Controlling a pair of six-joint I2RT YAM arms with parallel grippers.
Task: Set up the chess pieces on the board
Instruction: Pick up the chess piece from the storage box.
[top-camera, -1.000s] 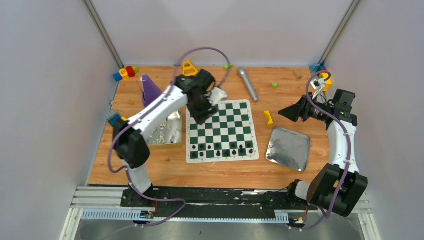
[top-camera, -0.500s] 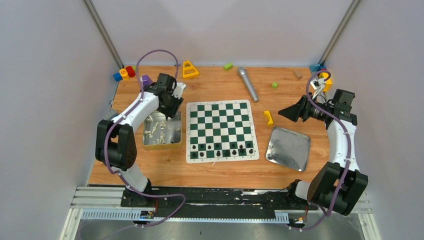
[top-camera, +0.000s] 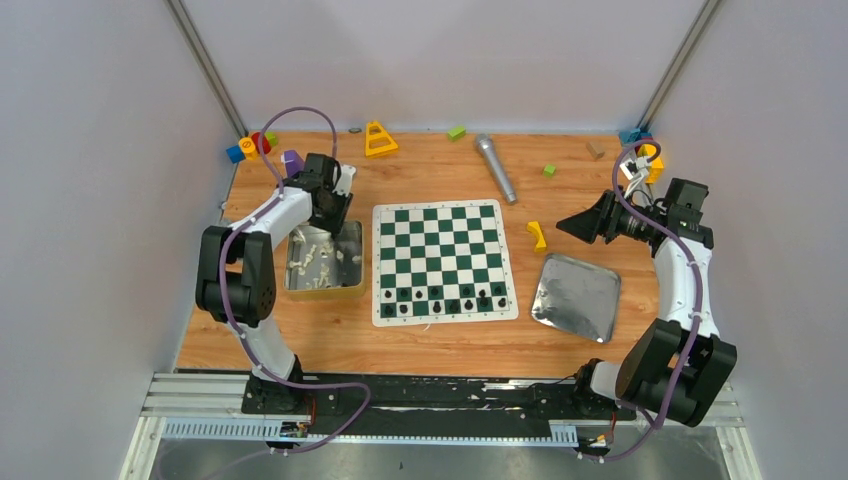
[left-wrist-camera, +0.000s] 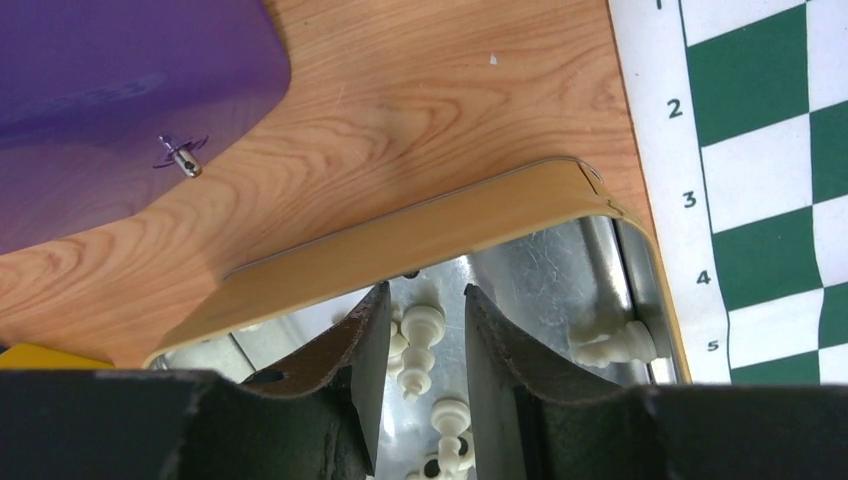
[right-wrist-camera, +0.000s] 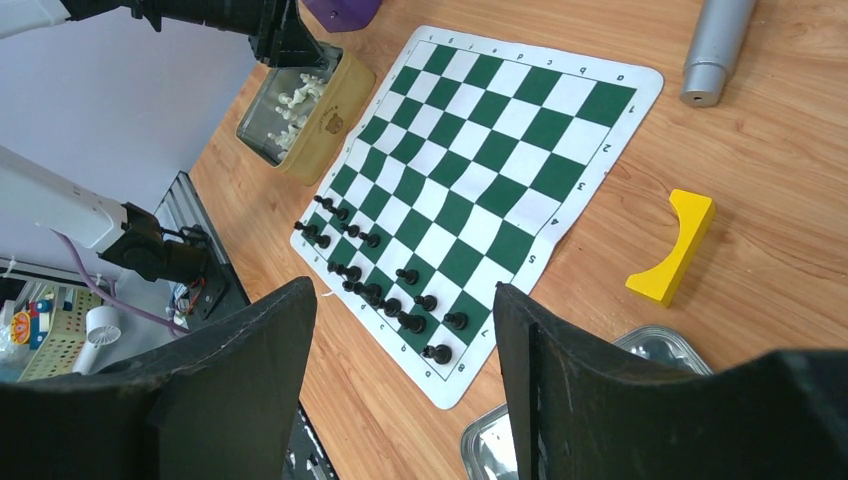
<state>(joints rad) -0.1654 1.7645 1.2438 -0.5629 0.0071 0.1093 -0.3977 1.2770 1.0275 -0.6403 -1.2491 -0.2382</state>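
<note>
On the board (top-camera: 440, 260), the black chess pieces (top-camera: 445, 300) stand only on the two rows nearest to the arm bases. To the right of the board, close to its near corner, lies a shiny metal tray (top-camera: 578, 295). Just left of the board stands a yellow-walled tin (top-camera: 322, 291), and the white chess pieces (top-camera: 315, 258) lie in a loose heap inside it. The left gripper (left-wrist-camera: 425, 335) hangs over the far end of this tin and points down into it. Its fingers (left-wrist-camera: 365, 340) are a little spread, with a narrow gap, and one white piece shows in that gap; I cannot tell if the fingers touch it. The right gripper (right-wrist-camera: 400, 300) is in the air well to the right of the board and turned toward it, its fingers wide apart with nothing between them. Between it and the board's right edge lies a yellow curved block (top-camera: 538, 235). Beyond the board's far right corner lies a silver cylinder (top-camera: 495, 168). Beyond the far left corner, behind the tin, is a purple plastic thing (top-camera: 292, 160), and further left some small coloured blocks (top-camera: 250, 145)
</note>
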